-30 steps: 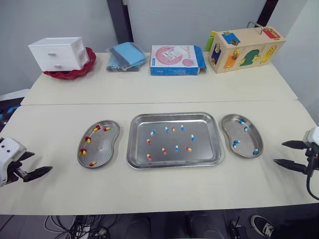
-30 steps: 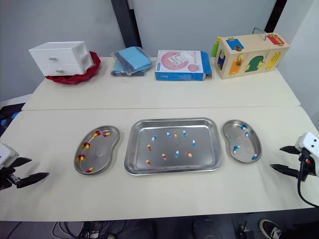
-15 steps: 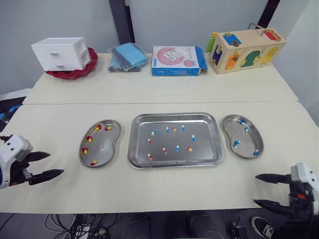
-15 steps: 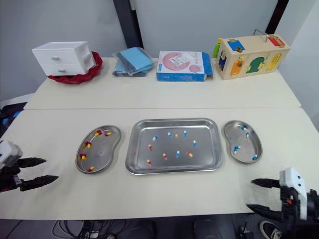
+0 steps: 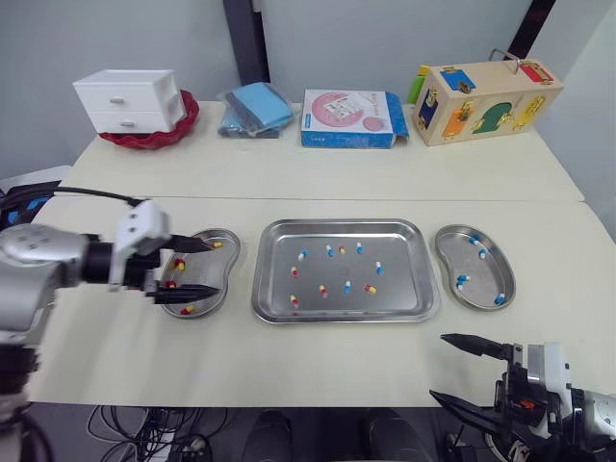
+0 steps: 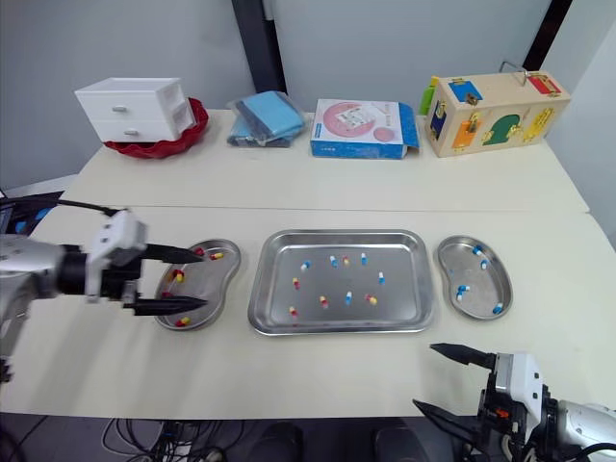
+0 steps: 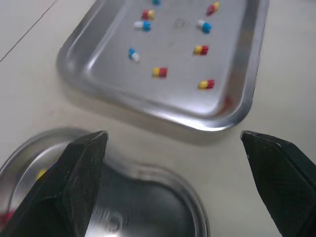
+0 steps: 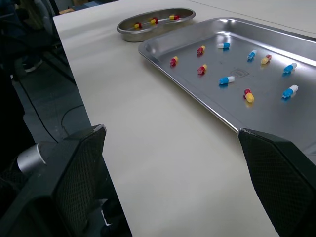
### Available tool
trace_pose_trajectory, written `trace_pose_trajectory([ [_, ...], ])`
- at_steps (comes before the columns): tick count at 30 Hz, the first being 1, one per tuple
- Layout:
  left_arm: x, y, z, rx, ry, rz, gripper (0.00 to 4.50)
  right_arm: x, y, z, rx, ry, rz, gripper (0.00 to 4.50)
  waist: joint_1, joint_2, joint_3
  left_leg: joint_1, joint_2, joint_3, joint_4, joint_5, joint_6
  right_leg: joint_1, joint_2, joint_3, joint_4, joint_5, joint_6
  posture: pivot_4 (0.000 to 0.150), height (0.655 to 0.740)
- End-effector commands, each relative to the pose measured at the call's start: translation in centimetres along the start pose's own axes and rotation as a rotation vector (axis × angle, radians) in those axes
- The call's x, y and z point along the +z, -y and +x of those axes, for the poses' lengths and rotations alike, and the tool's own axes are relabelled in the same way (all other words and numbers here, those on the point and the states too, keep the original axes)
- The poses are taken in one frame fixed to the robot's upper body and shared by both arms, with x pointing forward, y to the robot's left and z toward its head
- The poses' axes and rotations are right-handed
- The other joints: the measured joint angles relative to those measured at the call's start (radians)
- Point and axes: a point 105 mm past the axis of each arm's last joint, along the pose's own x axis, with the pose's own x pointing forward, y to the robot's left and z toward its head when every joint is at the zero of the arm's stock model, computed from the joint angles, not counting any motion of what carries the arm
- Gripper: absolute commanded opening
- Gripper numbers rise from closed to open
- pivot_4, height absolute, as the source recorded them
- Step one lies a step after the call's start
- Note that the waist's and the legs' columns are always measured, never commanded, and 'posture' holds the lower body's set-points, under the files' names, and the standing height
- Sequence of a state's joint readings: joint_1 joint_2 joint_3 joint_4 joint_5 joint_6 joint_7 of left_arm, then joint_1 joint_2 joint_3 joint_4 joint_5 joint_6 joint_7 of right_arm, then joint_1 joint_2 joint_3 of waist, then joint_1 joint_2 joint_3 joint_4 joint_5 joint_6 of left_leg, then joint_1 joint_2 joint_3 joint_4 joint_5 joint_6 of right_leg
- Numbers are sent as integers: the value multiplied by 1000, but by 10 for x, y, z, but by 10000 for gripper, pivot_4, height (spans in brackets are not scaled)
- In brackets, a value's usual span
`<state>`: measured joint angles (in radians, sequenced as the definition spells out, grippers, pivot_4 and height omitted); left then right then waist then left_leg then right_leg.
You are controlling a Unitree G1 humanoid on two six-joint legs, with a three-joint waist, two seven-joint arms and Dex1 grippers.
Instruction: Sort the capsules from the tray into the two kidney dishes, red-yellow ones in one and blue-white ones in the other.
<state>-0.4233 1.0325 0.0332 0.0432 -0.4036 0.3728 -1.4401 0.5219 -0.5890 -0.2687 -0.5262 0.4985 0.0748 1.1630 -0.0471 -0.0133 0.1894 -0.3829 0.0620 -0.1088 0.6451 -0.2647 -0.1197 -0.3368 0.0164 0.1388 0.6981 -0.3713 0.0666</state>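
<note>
The steel tray (image 5: 404, 289) lies mid-table with several capsules scattered in it, some red-yellow (image 5: 367, 287) and some blue-white (image 5: 377, 268). To its left, a kidney dish (image 5: 234, 260) holds red-yellow capsules (image 5: 188, 309). To its right, a second kidney dish (image 5: 481, 265) holds blue-white capsules (image 5: 462, 280). My left gripper (image 5: 216, 267) hovers open over the left dish, with nothing between its fingers (image 7: 79, 173). At the table's front edge, right of the tray, my right gripper (image 5: 438, 365) is open and empty. The right wrist view looks across the tray (image 8: 163, 54) toward the left dish (image 8: 153, 22).
Along the back of the far table stand a white drawer box (image 5: 130, 99) on a red dish, a blue packet (image 5: 255, 108), a pink-and-blue box (image 5: 351, 117) and a wooden latch box (image 5: 486, 89). A seam runs between the two tables behind the tray.
My left gripper has swung right from the table's left edge to above the left dish. My right gripper has dropped from the table's right edge to its front edge. The camera shifted slightly.
</note>
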Motion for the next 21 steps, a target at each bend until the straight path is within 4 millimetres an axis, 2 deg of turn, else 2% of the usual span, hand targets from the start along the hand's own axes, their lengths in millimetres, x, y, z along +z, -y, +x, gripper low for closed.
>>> trace_pose_trajectory([
  [1, 17, -2, 16, -111, -1, 98, 44785, 8, 2, 4, -24, 31, -39, 45000, 0, 0, 0, 0, 0, 0, 0, 0, 0, 0, 0, 0, 0, 0, 0, 1500, 7400],
  [8, 25, -7, 53, -283, -36, 249, 44785, 0, -7, 7, -27, -8, -5, 45000, -2, 0, 0, 0, 0, 0, 0, 0, 0, 0, 0, 0, 0, 0, 0, 1500, 7400],
  [11, 24, -9, 63, -323, -61, 300, 44785, 1, -7, 9, -42, -1, -6, 45000, -1, 0, 0, 0, -1, -1, 1, 0, 0, 0, 0, 0, 0, 0, 0, 1500, 7400],
  [14, 23, -10, 74, -360, -74, 360, 39572, 0, -8, 11, -52, -1, -3, 45000, -1, 0, 0, 0, -1, -1, 1, 0, 0, 0, 0, 0, 0, 0, 0, 1500, 7400],
  [20, 16, -8, 88, -426, -128, 413, 20461, 0, -5, 12, -75, 3, -14, 45000, -3, 0, 0, -1, -1, -1, 1, 0, 0, 0, 0, 0, 0, 0, 0, 1500, 7400],
  [21, 14, -7, 91, -440, -136, 421, 20461, 1, -5, 13, -77, 4, -16, 45000, -3, 0, 0, -1, -1, -1, 1, 0, 0, 0, 0, 0, 0, 0, 0, 1500, 7400],
])
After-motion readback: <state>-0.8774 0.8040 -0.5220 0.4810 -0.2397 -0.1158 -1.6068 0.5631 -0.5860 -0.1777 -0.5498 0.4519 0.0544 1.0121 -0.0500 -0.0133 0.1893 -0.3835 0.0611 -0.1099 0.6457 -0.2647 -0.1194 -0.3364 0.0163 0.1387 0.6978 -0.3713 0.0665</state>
